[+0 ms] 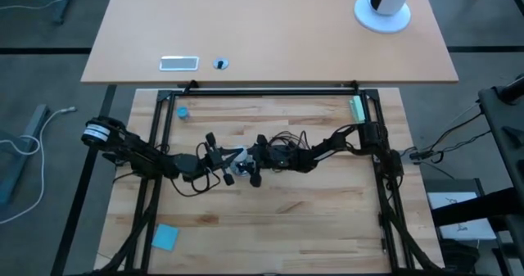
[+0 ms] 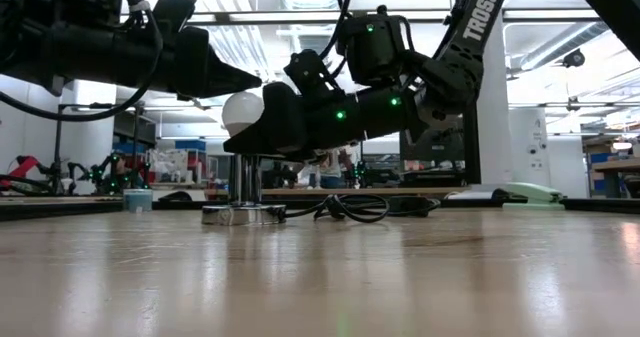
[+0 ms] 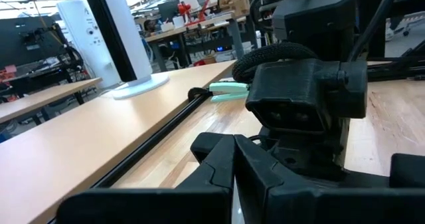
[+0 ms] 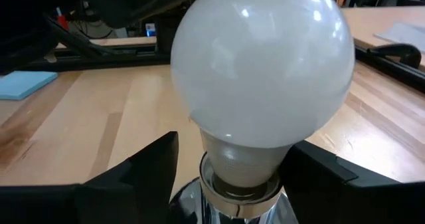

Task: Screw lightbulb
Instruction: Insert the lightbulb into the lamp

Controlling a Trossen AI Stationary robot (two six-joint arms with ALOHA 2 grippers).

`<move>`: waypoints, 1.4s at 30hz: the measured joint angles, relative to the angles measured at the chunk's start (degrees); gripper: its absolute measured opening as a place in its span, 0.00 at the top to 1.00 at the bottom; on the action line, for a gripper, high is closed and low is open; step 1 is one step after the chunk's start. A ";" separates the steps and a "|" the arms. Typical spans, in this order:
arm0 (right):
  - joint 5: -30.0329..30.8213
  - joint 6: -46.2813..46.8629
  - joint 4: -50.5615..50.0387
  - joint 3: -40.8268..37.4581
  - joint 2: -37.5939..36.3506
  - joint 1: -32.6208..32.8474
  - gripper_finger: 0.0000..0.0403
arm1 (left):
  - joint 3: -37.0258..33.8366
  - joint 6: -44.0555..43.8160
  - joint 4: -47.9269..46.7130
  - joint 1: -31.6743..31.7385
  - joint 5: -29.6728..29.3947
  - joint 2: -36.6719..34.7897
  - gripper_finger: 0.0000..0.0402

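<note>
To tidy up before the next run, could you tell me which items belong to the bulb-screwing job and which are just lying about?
Job: lightbulb, standing in the silver socket; right gripper at the bulb; left gripper close beside it.
Lying about: small blue cap; blue pad; pale green object.

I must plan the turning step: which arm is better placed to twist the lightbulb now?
Probably the right: its pincer has fingers on both sides of the lightbulb neck, which stands upright in the socket. The left pincer is beside it.
</note>
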 joint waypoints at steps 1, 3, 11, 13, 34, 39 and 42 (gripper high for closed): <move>0.00 0.53 -0.88 0.00 -0.44 0.02 0.40 | 0.00 -0.09 0.00 0.02 0.00 0.00 1.00; -0.13 1.20 -3.45 -0.06 -1.79 0.02 0.40 | 0.00 -0.15 -0.02 0.00 0.00 0.00 1.00; 0.92 0.26 -16.13 -0.28 -8.18 0.21 0.41 | -0.02 -0.30 -0.05 0.02 -0.02 0.02 1.00; 0.97 0.31 -18.23 -0.33 -9.00 0.32 0.42 | -0.02 -0.30 -0.07 0.02 0.10 0.02 1.00; 1.50 -2.37 -36.65 -6.26 -21.25 -0.46 0.47 | -0.09 -2.11 0.21 0.03 0.46 0.04 1.00; 1.51 -7.78 -36.48 -8.28 -25.83 -3.61 0.49 | 0.47 -1.59 0.18 0.52 0.39 0.07 1.00; -0.35 -11.02 -35.06 -8.41 -27.30 -6.61 0.50 | 1.08 -0.84 0.05 0.52 0.35 0.11 1.00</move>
